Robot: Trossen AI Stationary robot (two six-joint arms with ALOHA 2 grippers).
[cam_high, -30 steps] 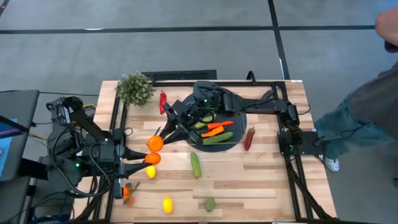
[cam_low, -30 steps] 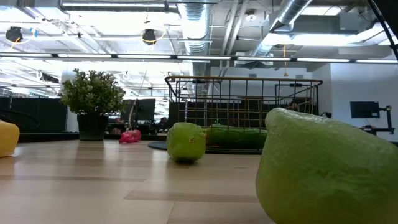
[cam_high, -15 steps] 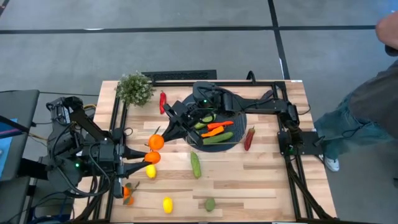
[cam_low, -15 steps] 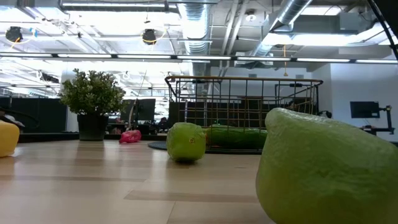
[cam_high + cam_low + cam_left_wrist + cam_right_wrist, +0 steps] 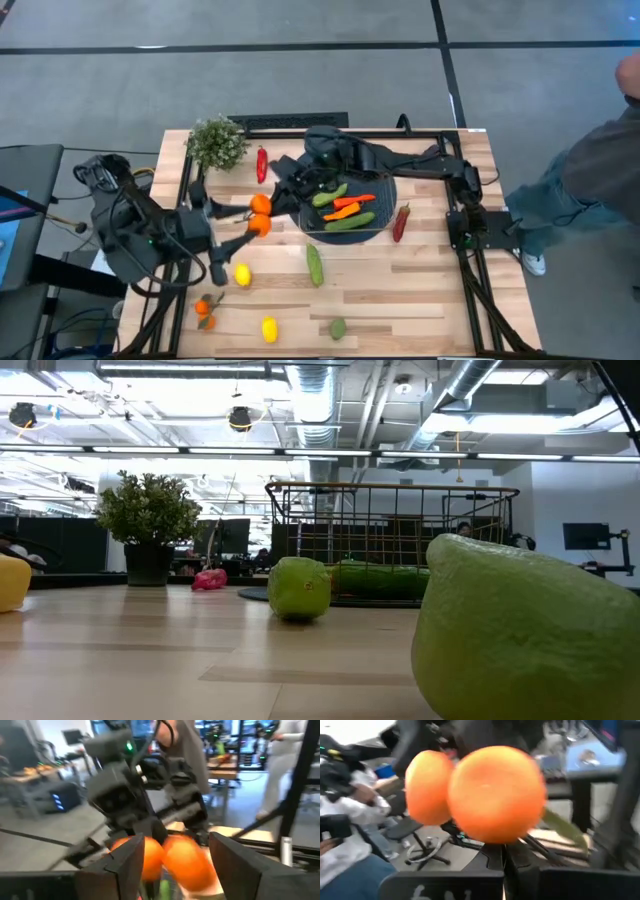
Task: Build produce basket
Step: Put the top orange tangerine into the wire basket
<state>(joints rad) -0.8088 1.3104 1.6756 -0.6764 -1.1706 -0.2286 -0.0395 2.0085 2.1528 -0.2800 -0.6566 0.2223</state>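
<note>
The wooden table stands on a grey floor, and the basket on it already holds cucumbers and carrots. Still outside are a cucumber, two lemons, a lime and red peppers. Beside the basket two oranges hang between the arms: the right gripper is closed, apparently on their stem, and the left gripper has its fingers apart.

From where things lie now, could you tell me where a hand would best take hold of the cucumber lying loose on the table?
Grip the loose cucumber across its middle, coming straight down from above. It lies flat and alone on the bare wood, long axis running front to back, so fingers closing on its narrow sides should fit.
</note>
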